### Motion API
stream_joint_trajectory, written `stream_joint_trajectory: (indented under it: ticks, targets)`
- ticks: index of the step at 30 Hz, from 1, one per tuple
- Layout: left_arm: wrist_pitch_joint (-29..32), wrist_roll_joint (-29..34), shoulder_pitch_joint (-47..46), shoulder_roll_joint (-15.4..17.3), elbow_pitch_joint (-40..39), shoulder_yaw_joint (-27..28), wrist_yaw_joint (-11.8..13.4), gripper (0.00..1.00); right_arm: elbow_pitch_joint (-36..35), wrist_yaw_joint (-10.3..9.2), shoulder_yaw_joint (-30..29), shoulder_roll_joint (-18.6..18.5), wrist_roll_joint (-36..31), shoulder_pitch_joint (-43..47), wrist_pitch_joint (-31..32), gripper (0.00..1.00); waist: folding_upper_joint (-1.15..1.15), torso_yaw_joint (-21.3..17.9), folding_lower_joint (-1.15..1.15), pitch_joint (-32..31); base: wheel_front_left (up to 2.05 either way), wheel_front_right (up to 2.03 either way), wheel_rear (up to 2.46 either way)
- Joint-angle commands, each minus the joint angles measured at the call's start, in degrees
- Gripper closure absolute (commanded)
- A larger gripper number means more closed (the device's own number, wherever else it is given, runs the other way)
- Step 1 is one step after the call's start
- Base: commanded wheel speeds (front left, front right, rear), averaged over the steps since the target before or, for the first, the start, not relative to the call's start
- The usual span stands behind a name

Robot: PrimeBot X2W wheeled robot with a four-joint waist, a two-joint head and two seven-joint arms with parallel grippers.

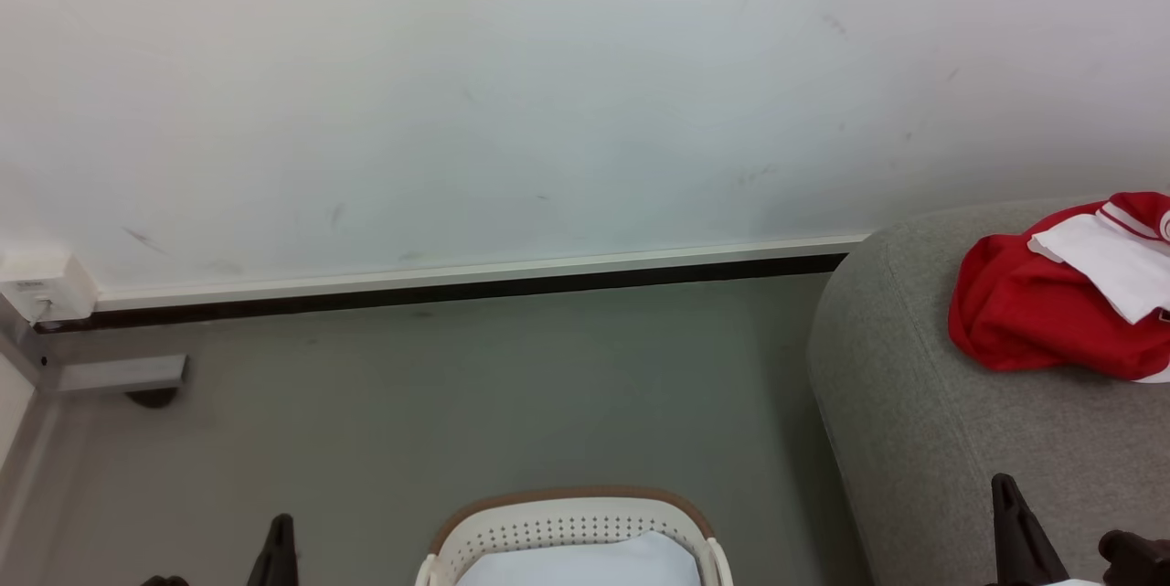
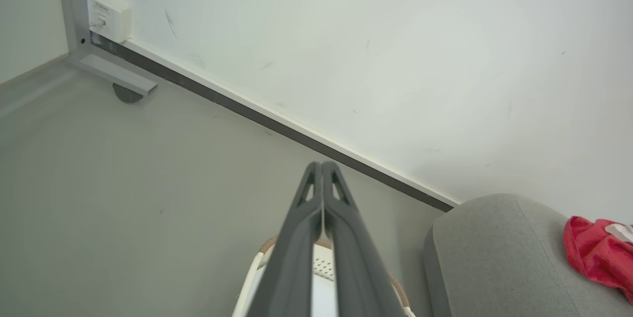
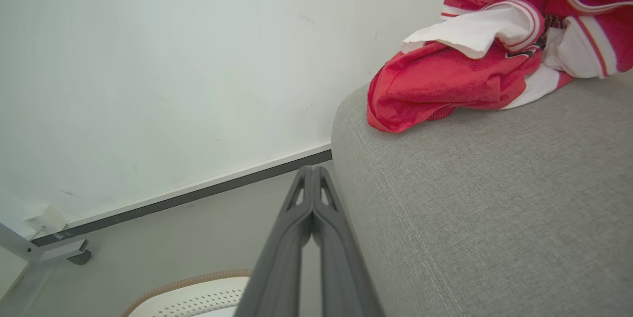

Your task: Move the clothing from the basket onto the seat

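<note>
Grey floor (image 1: 457, 403) meets a scuffed white wall (image 1: 548, 92). The red clothing (image 1: 1024, 321) lies on the grey seat (image 1: 914, 440), right of the basket (image 1: 567, 531). The wrist views reveal the left end effector (image 2: 321, 164) and right end effector (image 3: 311, 168) each pressed together, empty.

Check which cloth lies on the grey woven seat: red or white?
The bright red striped garment, bunched on the seat. The plain white sheet lies inside the oval white perforated basket.
</note>
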Motion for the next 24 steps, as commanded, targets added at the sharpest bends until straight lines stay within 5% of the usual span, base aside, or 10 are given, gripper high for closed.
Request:
stream_joint_trajectory:
  ticks: [1, 24]
  targets:
    - [0.6, -2.8, -1.6, 0.4, -1.1, 0.2, -0.1, 1.00, -1.4, -0.04, -0.3, -0.6, 3.1, -1.3, 0.6, 1.00, 0.00, 0.0, 0.00, 0.0, 0.00, 0.00, 0.00]
    - [5.2, -21.1, -3.1, 0.4, -2.7, 0.5, -0.6, 1.00, -3.8, -0.07, -1.3, -0.7, 23.3, -2.0, 5.3, 1.00, 0.00, 0.2, 0.00, 0.3, 0.00, 0.00, 0.00]
